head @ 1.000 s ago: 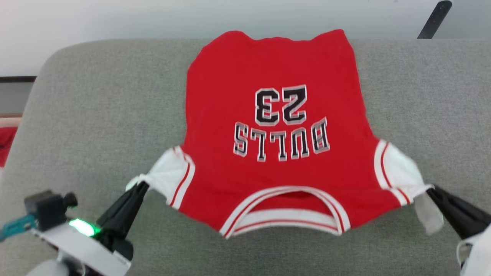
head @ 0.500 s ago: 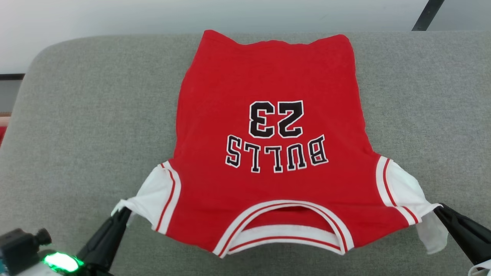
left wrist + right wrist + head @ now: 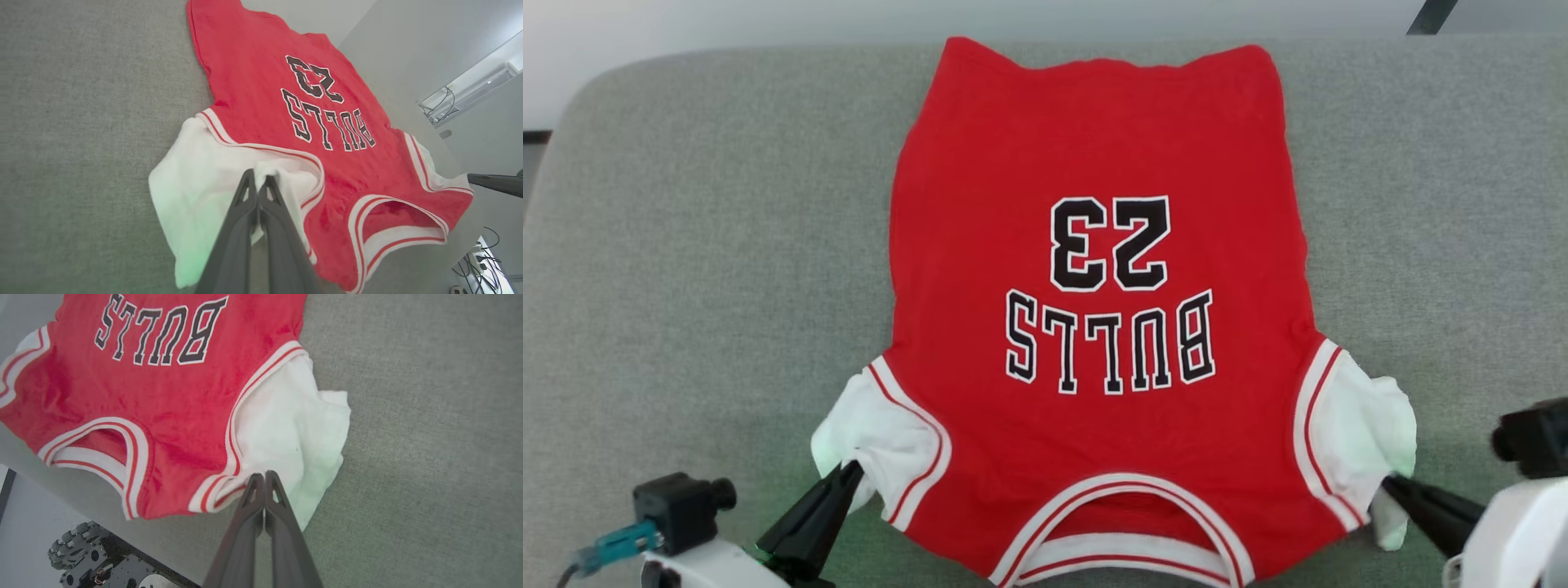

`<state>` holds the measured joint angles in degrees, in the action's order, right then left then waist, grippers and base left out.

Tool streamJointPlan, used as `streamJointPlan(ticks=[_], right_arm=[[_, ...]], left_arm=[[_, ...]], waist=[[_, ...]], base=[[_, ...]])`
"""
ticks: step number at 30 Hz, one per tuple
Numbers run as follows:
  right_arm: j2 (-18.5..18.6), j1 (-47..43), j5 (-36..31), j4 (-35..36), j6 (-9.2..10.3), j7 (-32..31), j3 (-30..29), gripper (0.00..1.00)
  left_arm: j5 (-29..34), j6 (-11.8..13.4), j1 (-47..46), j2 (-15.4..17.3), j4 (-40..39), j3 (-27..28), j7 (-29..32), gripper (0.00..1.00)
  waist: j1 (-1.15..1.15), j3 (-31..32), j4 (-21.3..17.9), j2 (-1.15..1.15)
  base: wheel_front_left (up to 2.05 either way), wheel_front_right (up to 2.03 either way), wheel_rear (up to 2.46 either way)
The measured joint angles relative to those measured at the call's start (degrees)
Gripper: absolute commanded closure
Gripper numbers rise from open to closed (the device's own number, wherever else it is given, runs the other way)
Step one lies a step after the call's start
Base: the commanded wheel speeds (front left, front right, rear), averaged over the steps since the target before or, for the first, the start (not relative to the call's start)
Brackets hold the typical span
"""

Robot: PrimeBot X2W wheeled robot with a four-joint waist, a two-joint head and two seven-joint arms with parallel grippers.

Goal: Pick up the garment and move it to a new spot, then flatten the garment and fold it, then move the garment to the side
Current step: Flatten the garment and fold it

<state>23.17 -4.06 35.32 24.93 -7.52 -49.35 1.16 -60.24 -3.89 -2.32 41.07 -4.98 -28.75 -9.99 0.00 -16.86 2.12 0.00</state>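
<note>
- Far left: grey surface (image 3: 686,245), a coarse woven cloth with a fine fleck, rounded off at its far-left corner.
- Lower left: left gripper (image 3: 853,469), two long dark tapering fingers pressed flat together, pinching a fold of the soft white sleeve on the robot's left.
- Beside that pinch: white sleeve bunched into a loose, rumpled lump, tinged green near the gripper.
- Centre: garment (image 3: 1094,163), a red jersey of soft knit with short white sleeves, spread flat on the grey surface with the hem at the far side and the neckline at the near side.
- On the red body: black, white-outlined "BULLS" and "23", upside down in the head view; far hem slightly wavy, with both corners peaked.
- Around the armholes and the scooped neckline: curved bands of white-and-red striped trim.
- Right of the body: the other white sleeve, crumpled beside the armhole.
- Lower right: right gripper (image 3: 1387,482), dark fingers likewise closed tight, nipping the shoulder edge where striped trim meets white sleeve.
- Against half a second ago: both white sleeves no longer drawn out into taut points but slack and puckered.
- Both grippers nearer the red body than before; the whole head view shifted, so the camera moved too.
</note>
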Motion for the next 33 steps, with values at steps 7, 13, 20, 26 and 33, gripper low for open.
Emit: streamJointPlan(ticks=[7, 13, 20, 26, 33], right_arm=[[0.21, 1.51, -0.7, -8.56, -0.01, 3.35, 4.8, 1.0], [0.36, 3.05, -1.56, -12.79, -0.01, 6.24, 7.4, 1.0], [1.38, 4.83, -2.08, -15.89, -0.03, 8.79, 9.87, 1.0], [1.7, 5.64, -3.52, -15.62, -0.02, 11.72, 10.58, 0.0], [3.47, 5.32, -3.93, -7.22, -0.01, 9.1, 4.49, 0.0]], left_arm=[[1.97, 0.0, -3.38, -3.36, 8.12, -2.57, 0.38, 1.0], [3.01, -0.63, -4.68, -4.28, 11.12, -4.01, 0.84, 1.0], [4.01, -0.64, -5.56, -4.78, 13.36, -4.97, 1.11, 1.0], [3.74, -0.65, -5.5, -4.93, 13.55, -4.9, 0.62, 1.0], [3.33, 0.63, -3.76, -4.7, 11.41, -4.49, -0.1, 1.0]], waist=[[0.0, -2.29, 0.13, 0.0], [0.0, -3.22, 0.08, 0.0], [0.0, -2.86, -0.14, 0.0], [0.0, -2.02, -0.43, 0.0], [0.0, -0.45, -0.83, 0.0]], base=[[0.0, 0.0, 0.0], [0.0, 0.0, 0.0], [0.0, 0.0, 0.0], [0.0, 0.0, 0.0], [0.0, 0.0, 0.0]])
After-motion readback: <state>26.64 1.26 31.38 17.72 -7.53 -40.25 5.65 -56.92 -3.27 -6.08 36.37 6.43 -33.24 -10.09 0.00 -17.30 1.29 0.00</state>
